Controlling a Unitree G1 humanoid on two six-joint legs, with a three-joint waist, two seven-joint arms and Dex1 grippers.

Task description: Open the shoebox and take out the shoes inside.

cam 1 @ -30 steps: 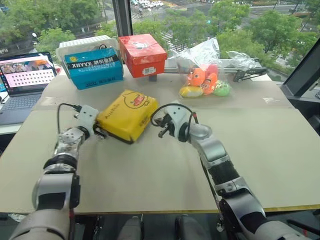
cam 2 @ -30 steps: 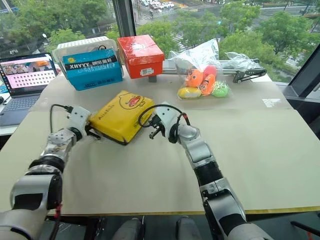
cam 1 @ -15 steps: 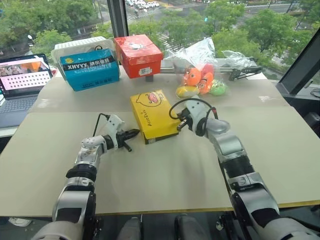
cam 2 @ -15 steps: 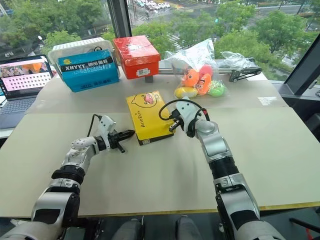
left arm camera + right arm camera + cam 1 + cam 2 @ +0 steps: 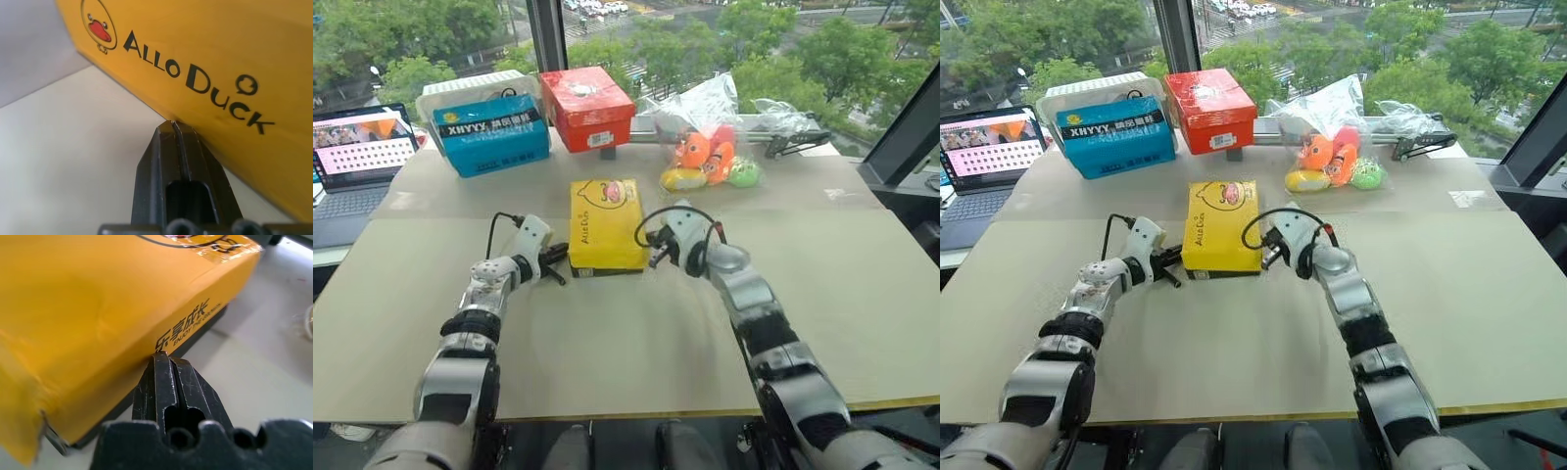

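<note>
Soft daylight from the windows (image 5: 724,39) behind the desk (image 5: 862,294); faint shadows, no glare (wrist close-ups blur toward edges).

Both arms reach forward and bend inward at the wrists, so the two grippers point toward each other low over the table. The left gripper (image 5: 555,257) has its jaws pressed together, tips aimed forward and to the right. The right gripper (image 5: 653,247), jaws likewise closed, aims forward and to the left, a black cable looping over its wrist
</note>
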